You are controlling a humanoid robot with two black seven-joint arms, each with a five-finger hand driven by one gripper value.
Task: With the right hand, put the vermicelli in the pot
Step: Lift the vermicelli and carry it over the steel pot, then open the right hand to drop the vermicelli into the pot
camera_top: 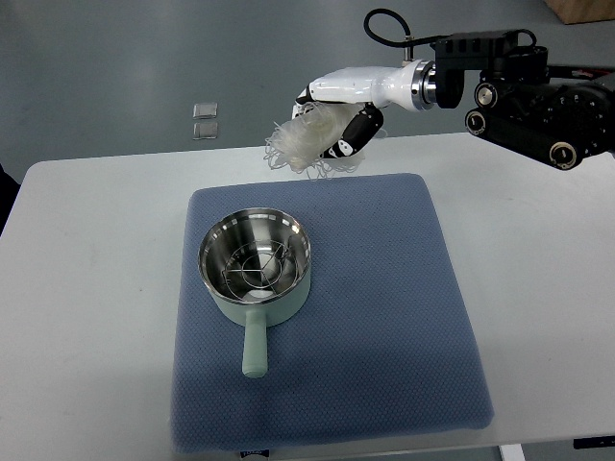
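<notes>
Vermicelli (pixel 300 142) in right hand (pixel 338 115)

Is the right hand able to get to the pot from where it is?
Probably yes. The right hand holds the vermicelli beyond the mat's far edge, and the pot sits open-topped with nothing between them.
</notes>
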